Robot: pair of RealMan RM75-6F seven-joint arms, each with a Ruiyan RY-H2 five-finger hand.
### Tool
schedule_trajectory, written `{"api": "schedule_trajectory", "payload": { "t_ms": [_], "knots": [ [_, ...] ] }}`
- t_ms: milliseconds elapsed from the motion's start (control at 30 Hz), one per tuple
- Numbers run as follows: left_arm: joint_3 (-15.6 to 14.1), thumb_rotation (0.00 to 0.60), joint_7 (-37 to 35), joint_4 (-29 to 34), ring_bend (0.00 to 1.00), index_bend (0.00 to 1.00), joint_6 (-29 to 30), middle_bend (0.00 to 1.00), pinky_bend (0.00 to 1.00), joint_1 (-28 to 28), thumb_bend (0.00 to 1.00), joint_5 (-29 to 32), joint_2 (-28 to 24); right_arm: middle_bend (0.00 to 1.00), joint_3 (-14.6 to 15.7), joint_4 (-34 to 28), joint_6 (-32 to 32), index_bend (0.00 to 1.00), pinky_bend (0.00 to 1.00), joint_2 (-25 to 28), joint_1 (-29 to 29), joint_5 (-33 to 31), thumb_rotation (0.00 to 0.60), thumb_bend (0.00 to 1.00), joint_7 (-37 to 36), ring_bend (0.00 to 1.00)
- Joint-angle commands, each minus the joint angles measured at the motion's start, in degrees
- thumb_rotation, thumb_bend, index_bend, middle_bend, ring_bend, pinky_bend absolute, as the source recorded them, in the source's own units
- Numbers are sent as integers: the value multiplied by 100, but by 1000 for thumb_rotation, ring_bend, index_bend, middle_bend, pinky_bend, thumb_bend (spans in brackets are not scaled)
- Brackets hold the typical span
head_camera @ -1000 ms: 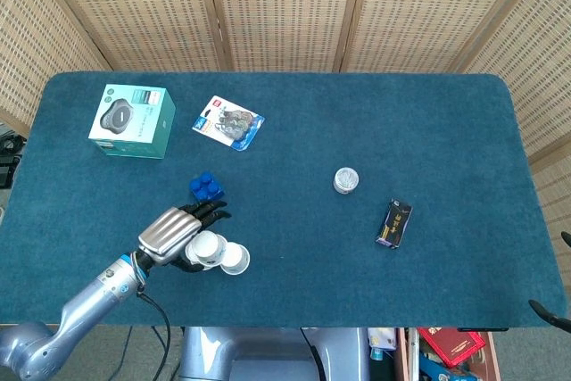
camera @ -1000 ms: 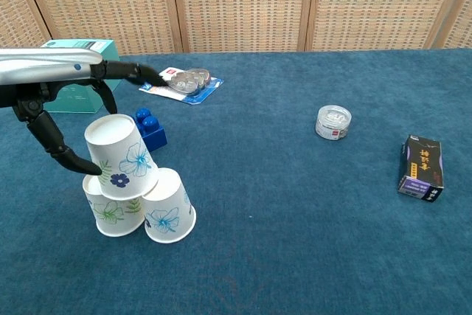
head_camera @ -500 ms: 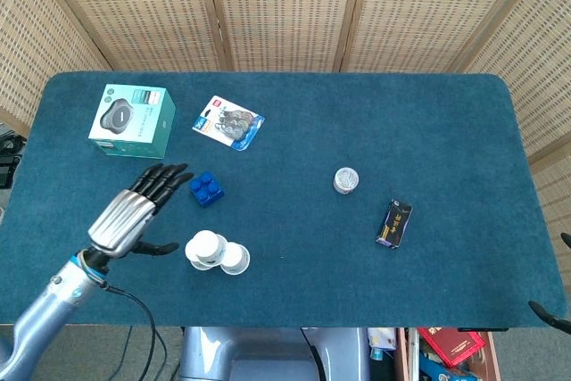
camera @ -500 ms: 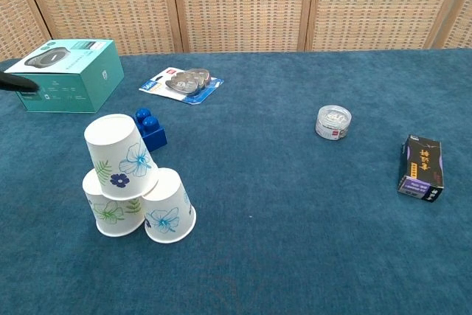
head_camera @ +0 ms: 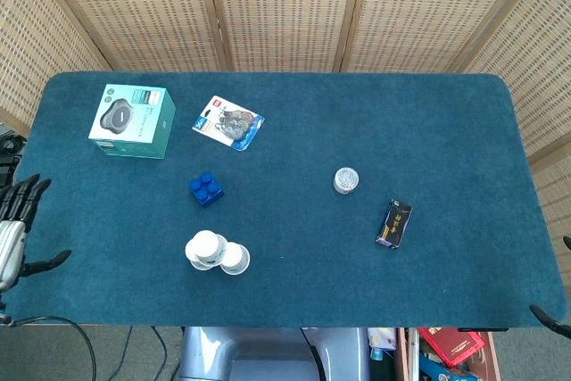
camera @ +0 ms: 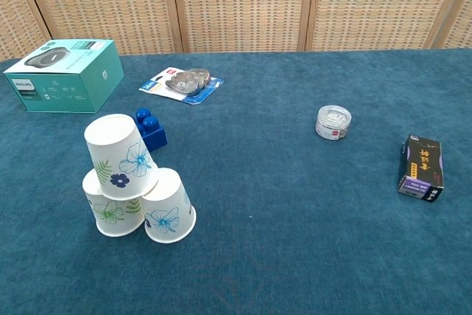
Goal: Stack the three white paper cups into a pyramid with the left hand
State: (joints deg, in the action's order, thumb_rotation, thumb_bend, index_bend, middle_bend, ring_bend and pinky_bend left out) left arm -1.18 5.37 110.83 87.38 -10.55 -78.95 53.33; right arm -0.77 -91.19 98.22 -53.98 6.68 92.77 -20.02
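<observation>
Three white paper cups with flower prints stand upside down as a pyramid near the table's front left. The top cup (camera: 119, 155) (head_camera: 204, 247) rests on the two lower cups (camera: 168, 206) (camera: 105, 210). My left hand (head_camera: 16, 231) sits at the far left edge of the head view, over the table's left edge, fingers spread and holding nothing. It is well away from the cups and absent from the chest view. Only the fingertips of my right hand show, at the right edge of the head view.
A blue toy brick (camera: 150, 130) sits just behind the cups. A teal box (camera: 65, 74) and a blister pack (camera: 181, 82) lie at the back left. A small round tin (camera: 333, 122) and a dark packet (camera: 422, 167) lie to the right.
My left hand has drawn back left, from beside the pyramid to over the table's left edge. The cups have stayed stacked.
</observation>
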Motion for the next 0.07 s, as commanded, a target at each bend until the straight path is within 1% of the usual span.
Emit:
{"api": "schedule_trajectory", "payload": {
  "t_ms": [33, 67],
  "knots": [
    [-128, 600, -355, -174, 0, 0, 265, 0, 0, 345, 164, -22, 25, 0, 4, 1, 20, 0, 0, 8, 15, -2, 600, 0, -6, 0],
    [-133, 600, -397, -209, 0, 0, 267, 0, 0, 367, 164, -43, 36, 0, 2, 1, 25, 0, 0, 8, 19, -5, 600, 0, -9, 0]
  ]
}}
